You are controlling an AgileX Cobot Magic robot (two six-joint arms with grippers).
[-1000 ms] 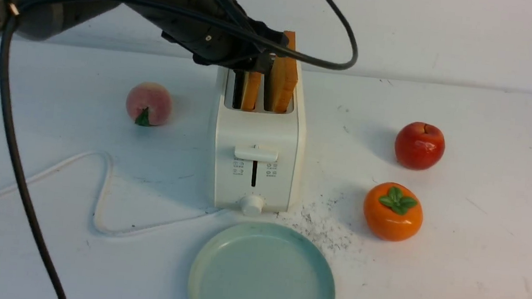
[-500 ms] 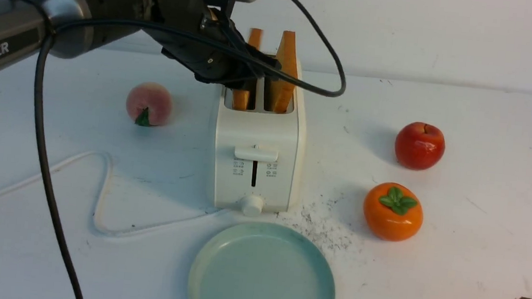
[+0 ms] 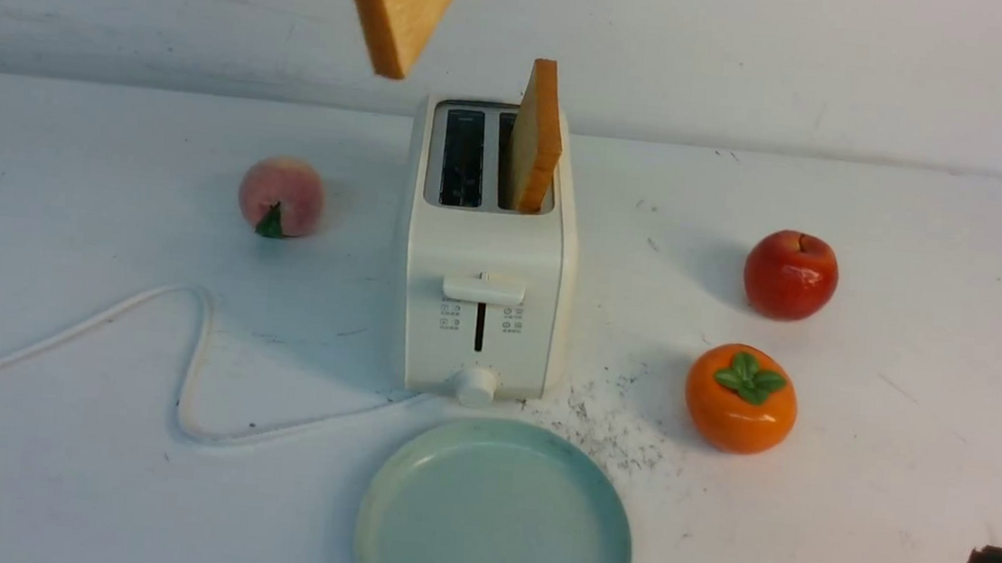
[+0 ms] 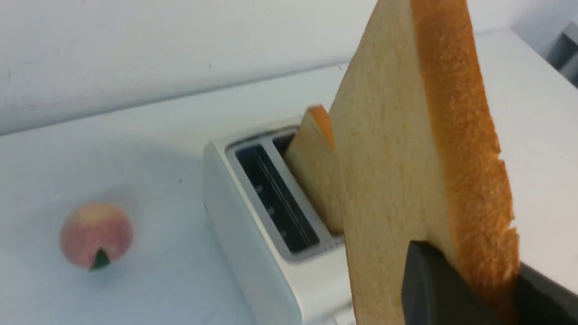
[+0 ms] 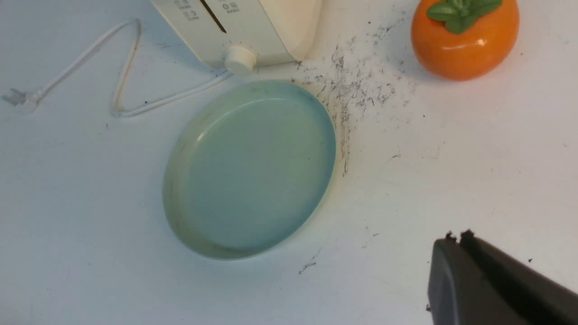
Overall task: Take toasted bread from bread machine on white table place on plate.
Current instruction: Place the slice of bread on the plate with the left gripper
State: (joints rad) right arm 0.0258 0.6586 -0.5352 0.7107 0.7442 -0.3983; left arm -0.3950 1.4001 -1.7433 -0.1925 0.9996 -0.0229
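Left wrist view: the left gripper (image 4: 478,289) is clamped on the lower edge of a toast slice (image 4: 406,158), which hangs in the air above and a little left of the toaster (image 3: 485,253). A second slice (image 3: 536,139) stands upright in the toaster's right slot. The plate (image 3: 494,517) lies just in front of the toaster on the table (image 3: 924,219). Low at the right, the right gripper (image 5: 456,239) seems clenched, its fingers pressed together.

One square, golden-crusted slice of toast (image 3: 403,1) hangs tilted, corner down, pinched in my left gripper (image 4: 485,289) above the cream-white two-slot toaster (image 3: 485,253). The second slice (image 3: 536,139) stands upright in its right slot. The round pale blue-green plate (image 3: 493,526) lies just in front on the white matte table (image 3: 899,498).
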